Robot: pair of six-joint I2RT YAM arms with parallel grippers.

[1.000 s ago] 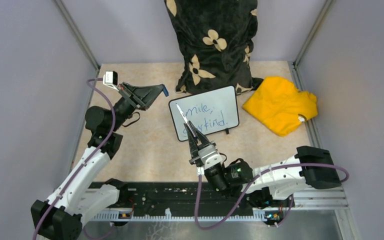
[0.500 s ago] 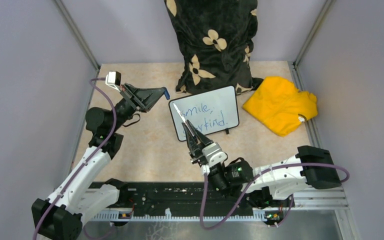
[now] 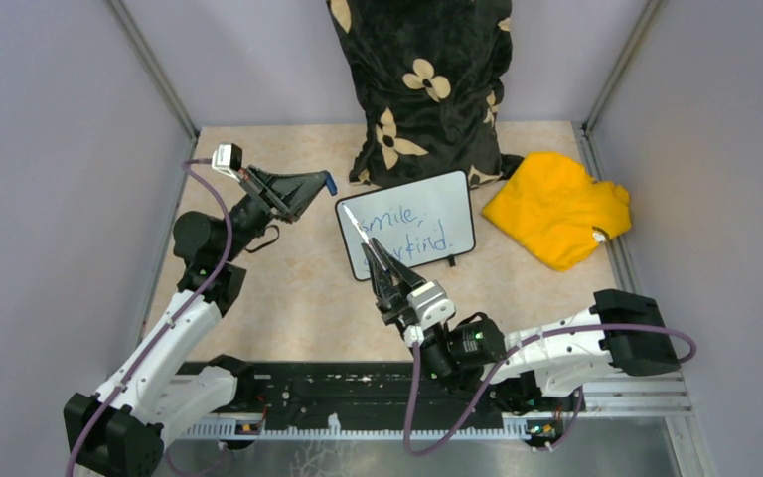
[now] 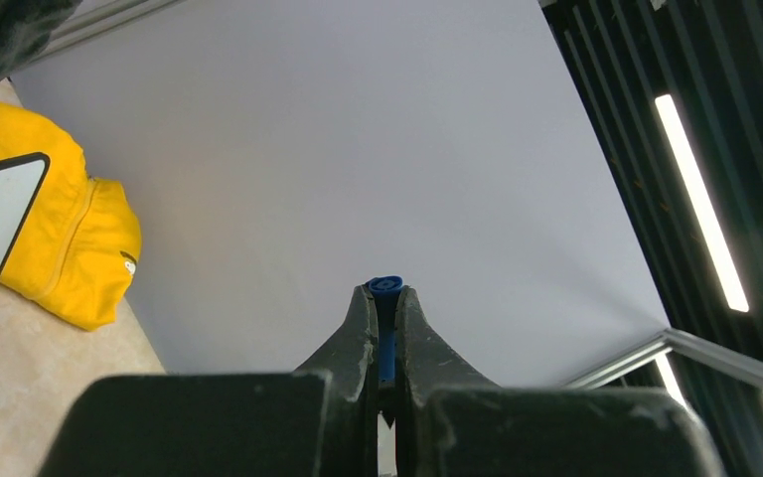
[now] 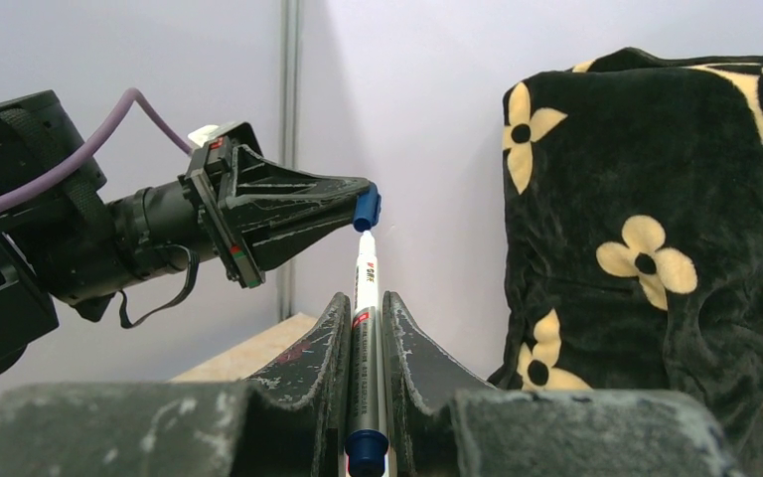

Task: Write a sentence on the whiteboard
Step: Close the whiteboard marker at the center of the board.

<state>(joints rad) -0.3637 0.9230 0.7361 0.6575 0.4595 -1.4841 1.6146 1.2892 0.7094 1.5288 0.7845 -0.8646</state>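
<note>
The whiteboard point(image 3: 412, 231) stands in front of the pillow, with the sentence point(image 3: 409, 229) in blue on two lines, starting "smile,". My right gripper point(image 3: 374, 252) is shut on a white marker point(image 3: 358, 227) that points up-left over the board's left edge. In the right wrist view the marker point(image 5: 366, 273) runs out between the jaws of the right gripper point(image 5: 365, 298), its tip just under a blue cap point(image 5: 366, 211). My left gripper point(image 3: 318, 180) is shut on that blue cap point(image 3: 330, 183), left of the board and raised. The cap point(image 4: 385, 286) sits pinched at the tips of the left gripper point(image 4: 385, 300).
A black pillow with cream flowers point(image 3: 422, 89) leans on the back wall behind the board. A yellow cloth point(image 3: 556, 207) lies at the right. Grey walls close in the table point(image 3: 288, 288) on three sides.
The right gripper has turned slightly and its marker tip has crept left, toward the cap. The left gripper has edged a little right with the cap.
</note>
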